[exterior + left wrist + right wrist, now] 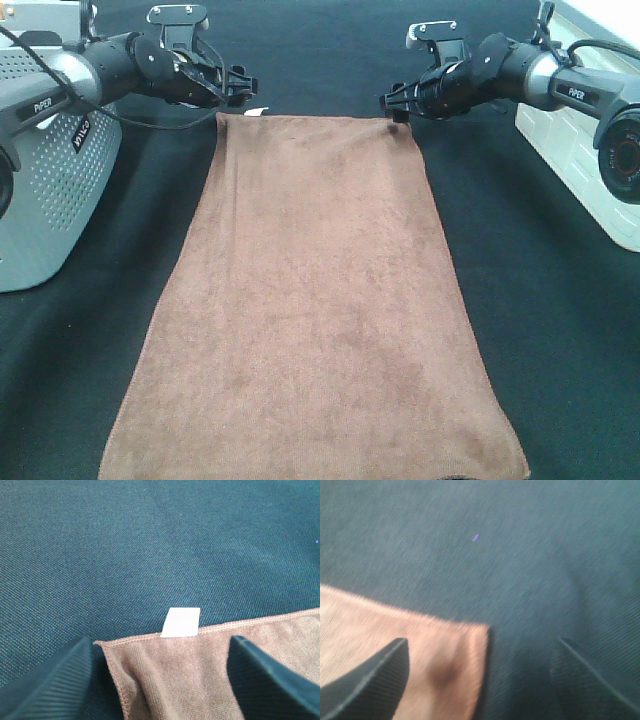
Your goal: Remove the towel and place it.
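Towel (315, 300) lay flat on dark cloth (560, 330). Left gripper (243, 90) and right gripper (392, 103) hung low over its far corners, jaws spread, gripping nothing.

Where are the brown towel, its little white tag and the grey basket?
towel (315, 300), exterior high view, middle of the cloth.
white tag (180, 622), left wrist view, centre of the tag.
grey basket (50, 190), exterior high view, perforated side wall.

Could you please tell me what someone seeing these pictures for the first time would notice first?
The brown towel dominates, spread flat and lengthwise down the middle of the black tablecloth. At its far corners sit the left pincer and right pincer, both open, holding nothing. A small white tag pokes from the hem at the left pincer's corner, and a grey perforated basket stands at the left edge.
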You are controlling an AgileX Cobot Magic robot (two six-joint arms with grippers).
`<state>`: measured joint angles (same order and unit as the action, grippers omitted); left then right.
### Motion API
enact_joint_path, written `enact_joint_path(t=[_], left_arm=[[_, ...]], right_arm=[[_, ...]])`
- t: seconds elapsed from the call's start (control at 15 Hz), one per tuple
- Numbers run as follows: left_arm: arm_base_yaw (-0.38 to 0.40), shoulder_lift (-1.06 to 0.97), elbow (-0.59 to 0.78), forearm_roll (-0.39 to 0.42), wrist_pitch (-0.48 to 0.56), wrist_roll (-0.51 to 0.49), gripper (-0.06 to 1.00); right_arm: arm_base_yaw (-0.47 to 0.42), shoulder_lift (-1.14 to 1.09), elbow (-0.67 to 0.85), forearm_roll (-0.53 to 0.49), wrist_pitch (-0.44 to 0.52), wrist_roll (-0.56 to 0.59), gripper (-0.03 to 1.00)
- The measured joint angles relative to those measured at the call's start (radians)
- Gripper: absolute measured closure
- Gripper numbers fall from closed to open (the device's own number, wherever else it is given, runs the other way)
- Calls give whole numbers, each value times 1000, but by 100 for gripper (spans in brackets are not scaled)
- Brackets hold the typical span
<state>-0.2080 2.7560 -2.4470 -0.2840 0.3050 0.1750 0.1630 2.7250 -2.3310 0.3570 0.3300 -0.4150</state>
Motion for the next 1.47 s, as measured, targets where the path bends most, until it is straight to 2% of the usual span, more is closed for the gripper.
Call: enact_joint_path(t=[0.13, 0.27, 0.4, 0.6, 0.73, 0.87, 0.93, 1.07, 1.13, 1.27, 1.47], left_arm=[[0, -2, 0, 0, 30, -1, 21], [0, -38, 0, 0, 146, -1, 16], [0, -123, 0, 0, 294, -1, 7], [0, -294, -2, 10, 579, 35, 4], [9, -409, -2, 89, 757, -20, 4], [65, -516, -2, 236, 882, -105, 4], [107, -560, -2, 278, 898, -130, 4], [202, -662, 47, 270, 900, -150, 4], [235, -724, 122, 245, 900, -152, 4], [283, -906, 398, 233, 900, -152, 4], [317, -1292, 887, 239, 860, -152, 4]], right_arm=[[0, -9, 0, 7, 64, 0, 20], [0, -68, 0, 7, 182, 18, 19], [0, -178, 0, -21, 312, 69, 17], [0, -361, -8, -100, 567, 149, 13], [-3, -482, -8, -174, 733, 257, 13], [-40, -588, -9, -214, 853, 335, 13], [-65, -629, -9, -224, 872, 352, 13], [-96, -732, 34, -250, 878, 373, 13], [-95, -794, 96, -250, 878, 376, 13], [-93, -970, 301, -239, 877, 377, 13], [-93, -1303, 742, -240, 882, 383, 13]])
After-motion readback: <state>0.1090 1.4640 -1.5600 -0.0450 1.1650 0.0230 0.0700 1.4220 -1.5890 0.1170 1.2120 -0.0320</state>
